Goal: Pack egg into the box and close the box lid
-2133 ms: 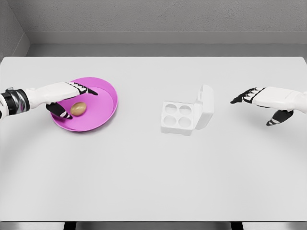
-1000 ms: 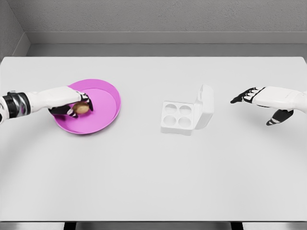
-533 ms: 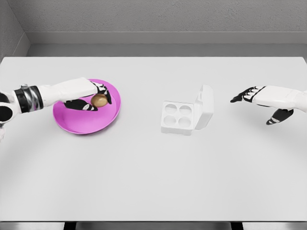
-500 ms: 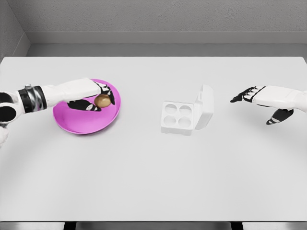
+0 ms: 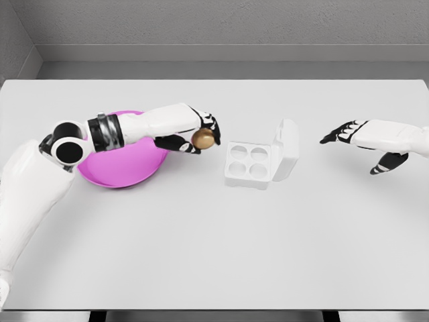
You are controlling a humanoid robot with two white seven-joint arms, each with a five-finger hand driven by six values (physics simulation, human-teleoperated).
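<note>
Egg [image 5: 203, 139], brown and smooth with a soft sheen, sits pinched in the fingertips of the left hand [image 5: 193, 130], held in the air between the pink plate [image 5: 127, 168] and the white box [image 5: 260, 161]; the hand's dark-tipped fingers are curled around it; the box lies on the table [image 5: 214, 241] with four round cups showing and its lid [image 5: 285, 149] standing up on the right side; the right hand [image 5: 365, 141] hovers well to the right, fingers spread and holding nothing.
</note>
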